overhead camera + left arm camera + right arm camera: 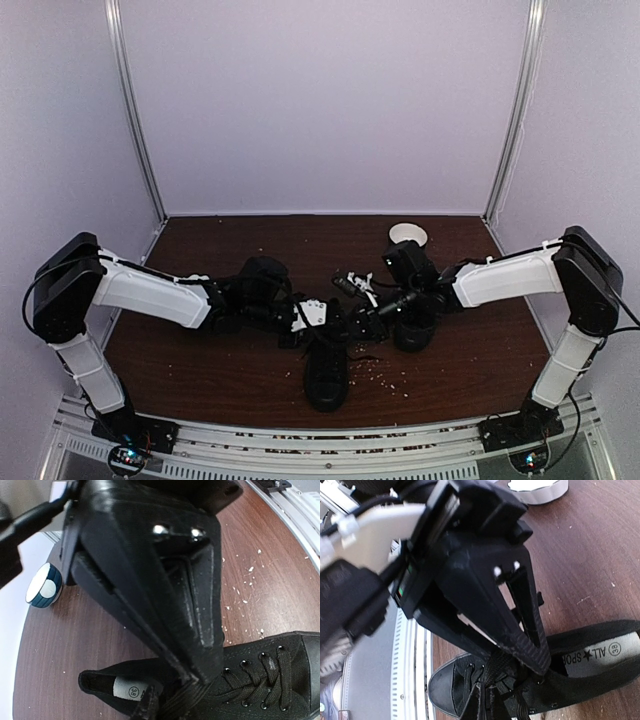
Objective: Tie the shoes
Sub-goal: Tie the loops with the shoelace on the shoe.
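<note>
One black shoe (327,378) lies in the middle of the table with its toe toward the near edge. A second shoe (414,328) lies partly hidden under my right arm. My left gripper (320,328) is over the near shoe's opening. In the left wrist view its fingers (196,679) have come together on a flat black lace (176,700) by the tongue, beside the size label (129,689). My right gripper (368,316) comes in from the right. Its fingers (520,662) are shut on a lace strand (485,700) above the shoe (445,690).
A white bowl (408,235) stands at the back right, also seen as the blue and white bowl in the left wrist view. Another white bowl sits past the right gripper. White crumbs (385,378) dot the wood beside the shoe.
</note>
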### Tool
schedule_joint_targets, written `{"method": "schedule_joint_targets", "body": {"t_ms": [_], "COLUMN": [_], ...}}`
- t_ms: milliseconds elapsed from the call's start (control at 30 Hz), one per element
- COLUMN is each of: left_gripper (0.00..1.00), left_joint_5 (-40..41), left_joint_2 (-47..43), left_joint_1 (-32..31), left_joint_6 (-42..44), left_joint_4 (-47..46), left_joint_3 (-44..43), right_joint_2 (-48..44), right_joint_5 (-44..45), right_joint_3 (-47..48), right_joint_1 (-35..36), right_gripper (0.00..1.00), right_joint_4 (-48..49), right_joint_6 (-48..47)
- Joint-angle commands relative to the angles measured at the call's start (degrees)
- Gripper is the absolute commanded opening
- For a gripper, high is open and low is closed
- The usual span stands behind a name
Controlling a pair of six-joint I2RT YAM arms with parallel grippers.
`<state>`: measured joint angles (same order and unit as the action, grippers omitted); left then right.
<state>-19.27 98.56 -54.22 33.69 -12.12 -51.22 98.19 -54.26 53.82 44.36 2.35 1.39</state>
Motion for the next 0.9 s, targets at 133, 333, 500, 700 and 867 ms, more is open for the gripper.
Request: {"method": "schedule_joint_targets", "body": {"t_ms": [133, 333, 500, 700, 867], "left_gripper": [0.24, 0.05, 0.00, 0.00, 0.00], "left_joint_5": [-3.62, -1.46, -3.31, -3.36, -3.31], "left_joint_2": [-2.07, -1.53, -1.88, -1.70, -1.46], "left_joint_1": [1.48, 1.79, 1.98, 2.01, 1.99], "left_joint_6": [-3.31, -4.74, -5.66, -5.89, -5.87], "left_joint_4": [-4.80, -5.56, -6.68, -6.43, -6.47], "left_joint_3": [1.32, 0.95, 1.62, 1.56, 1.48], "right_joint_2": [-0.96, -0.51, -0.84, -2.41, 2.00], "right_joint_5": [0.62, 0.72, 0.75, -3.07, -0.12], "right_joint_3": [1.22, 1.89, 2.32, 1.20, 3.44], "right_joint_1": [-0.82, -0.81, -1.27, -5.34, -5.04], "right_gripper": [0.00, 0.00, 0.08, 0.21, 0.09], "right_joint_4": [-2.94, -4.21, -6.31, 2.38, 3.24], "right_joint_6": [-2.39, -3.24, -4.37, 2.91, 6.20]}}
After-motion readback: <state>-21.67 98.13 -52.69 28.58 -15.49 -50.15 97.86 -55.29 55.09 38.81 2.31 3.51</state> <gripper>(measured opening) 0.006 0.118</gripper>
